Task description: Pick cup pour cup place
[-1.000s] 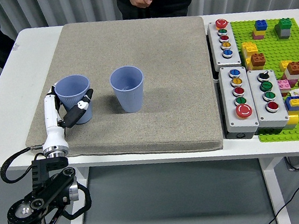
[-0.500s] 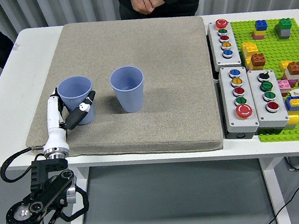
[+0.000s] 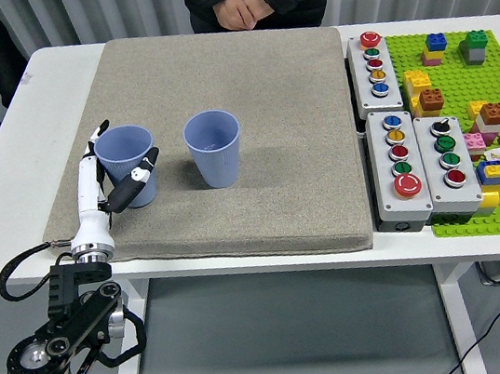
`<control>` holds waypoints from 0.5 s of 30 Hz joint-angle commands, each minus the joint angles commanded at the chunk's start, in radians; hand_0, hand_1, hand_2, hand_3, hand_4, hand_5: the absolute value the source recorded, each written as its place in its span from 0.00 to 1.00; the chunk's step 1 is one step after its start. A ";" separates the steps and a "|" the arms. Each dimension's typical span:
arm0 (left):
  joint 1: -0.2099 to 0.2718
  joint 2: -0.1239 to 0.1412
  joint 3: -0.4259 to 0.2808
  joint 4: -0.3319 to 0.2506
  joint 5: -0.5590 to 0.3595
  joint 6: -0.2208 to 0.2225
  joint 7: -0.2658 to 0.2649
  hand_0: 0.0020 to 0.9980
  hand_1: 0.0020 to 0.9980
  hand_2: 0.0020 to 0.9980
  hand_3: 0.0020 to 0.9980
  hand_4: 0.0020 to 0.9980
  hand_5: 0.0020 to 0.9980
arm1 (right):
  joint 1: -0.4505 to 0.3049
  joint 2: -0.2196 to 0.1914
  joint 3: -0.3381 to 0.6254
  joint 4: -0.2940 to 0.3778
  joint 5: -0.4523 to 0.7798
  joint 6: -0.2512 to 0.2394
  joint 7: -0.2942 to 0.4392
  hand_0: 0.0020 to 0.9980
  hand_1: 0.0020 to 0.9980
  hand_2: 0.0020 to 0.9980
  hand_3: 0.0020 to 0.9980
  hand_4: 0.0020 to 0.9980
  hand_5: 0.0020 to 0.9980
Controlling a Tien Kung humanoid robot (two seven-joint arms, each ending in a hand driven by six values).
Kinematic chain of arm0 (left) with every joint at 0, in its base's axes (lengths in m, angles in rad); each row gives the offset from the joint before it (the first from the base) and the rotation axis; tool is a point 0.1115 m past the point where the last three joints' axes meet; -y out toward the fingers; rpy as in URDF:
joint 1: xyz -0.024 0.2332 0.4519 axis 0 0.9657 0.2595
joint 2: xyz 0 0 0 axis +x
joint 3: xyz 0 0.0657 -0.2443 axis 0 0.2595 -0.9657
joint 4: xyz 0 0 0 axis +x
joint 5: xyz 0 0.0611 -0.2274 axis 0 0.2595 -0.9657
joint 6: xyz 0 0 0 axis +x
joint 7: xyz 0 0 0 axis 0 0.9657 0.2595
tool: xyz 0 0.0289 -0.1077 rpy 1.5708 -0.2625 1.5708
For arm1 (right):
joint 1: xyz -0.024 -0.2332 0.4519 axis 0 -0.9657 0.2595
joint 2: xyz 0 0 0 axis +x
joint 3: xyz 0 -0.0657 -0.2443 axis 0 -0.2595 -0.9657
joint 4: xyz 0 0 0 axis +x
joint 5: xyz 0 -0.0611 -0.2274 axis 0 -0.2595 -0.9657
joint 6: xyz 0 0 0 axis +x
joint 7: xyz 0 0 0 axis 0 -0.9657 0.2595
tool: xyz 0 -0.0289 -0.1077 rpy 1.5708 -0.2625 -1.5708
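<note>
Blue cup (image 3: 127, 163) within left hand (image 3: 107, 175)

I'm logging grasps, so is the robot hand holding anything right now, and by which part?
The left robot hand is letting go of the left blue plastic cup, opening around its side wall, thumb in front and fingers behind. The cup stands on the grey mat.
</note>
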 joint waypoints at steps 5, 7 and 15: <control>0.014 0.012 -0.008 -0.022 0.025 0.000 0.009 0.75 0.75 0.88 0.99 0.94 0.48 | 0.001 -0.001 0.001 0.000 -0.001 -0.001 0.000 0.68 0.63 0.56 0.56 0.00 0.08; 0.021 0.020 -0.012 -0.035 0.033 -0.001 0.012 0.75 0.75 0.88 0.99 0.94 0.48 | 0.002 -0.001 0.001 0.000 -0.001 0.000 0.000 0.68 0.63 0.56 0.56 0.00 0.08; 0.054 0.050 -0.025 -0.077 0.057 -0.009 0.028 0.76 0.76 0.88 0.99 0.95 0.49 | 0.001 -0.002 0.004 0.000 -0.006 0.001 -0.001 0.68 0.63 0.56 0.56 0.00 0.09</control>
